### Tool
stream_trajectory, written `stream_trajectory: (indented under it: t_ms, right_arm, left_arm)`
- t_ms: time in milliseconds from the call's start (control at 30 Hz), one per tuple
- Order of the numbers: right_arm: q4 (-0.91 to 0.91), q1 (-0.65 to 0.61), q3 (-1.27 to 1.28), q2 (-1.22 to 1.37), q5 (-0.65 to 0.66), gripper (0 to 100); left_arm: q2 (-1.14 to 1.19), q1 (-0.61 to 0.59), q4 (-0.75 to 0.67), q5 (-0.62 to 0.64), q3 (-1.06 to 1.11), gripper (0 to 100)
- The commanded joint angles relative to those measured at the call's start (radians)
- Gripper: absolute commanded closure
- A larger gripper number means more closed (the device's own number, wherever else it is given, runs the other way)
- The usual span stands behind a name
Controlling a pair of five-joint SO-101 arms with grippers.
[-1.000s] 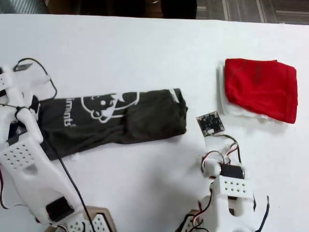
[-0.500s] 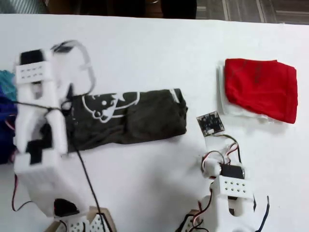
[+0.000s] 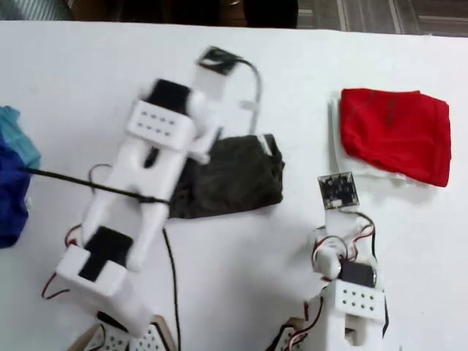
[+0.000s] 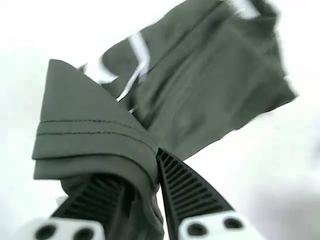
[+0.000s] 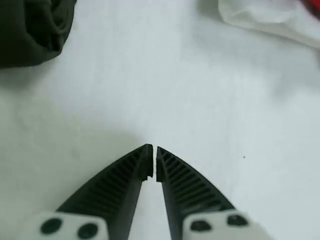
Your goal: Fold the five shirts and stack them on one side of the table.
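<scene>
A dark green shirt with white print lies mid-table, its left part lifted and doubled over. My left gripper is shut on the hemmed end of this shirt, held above the rest of the cloth. The left arm stretches diagonally over the shirt. A folded red shirt rests on a folded white one at the right. My right gripper is shut and empty over bare table, between the dark shirt's corner and the white shirt.
A crumpled blue and teal pile of cloth sits at the table's left edge. The right arm stands at the near edge, right of centre. Open white tabletop lies between the two arm bases and along the far side.
The left arm swung from the table's left side to the right, carrying the dark shirt's left end over the rest. That uncovered the blue pile. The right arm shifted slightly.
</scene>
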Motion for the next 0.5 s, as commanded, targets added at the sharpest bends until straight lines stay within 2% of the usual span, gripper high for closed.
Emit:
stream_trajectory:
  t_ms: [0, 200, 467]
  right_arm:
    - [0.027, 0.008, 0.009, -0.090, -0.008, 97.8]
    - [0.035, 0.008, 0.049, -0.180, -0.008, 97.8]
    - [0.059, 0.007, 0.051, -0.208, -0.008, 97.8]
  left_arm:
    - [-0.060, 0.077, -0.106, 0.034, 0.002, 97]
    - [0.020, 0.155, -0.170, 0.032, -0.007, 97]
    - [0.141, 0.167, -0.269, 0.032, -0.007, 97]
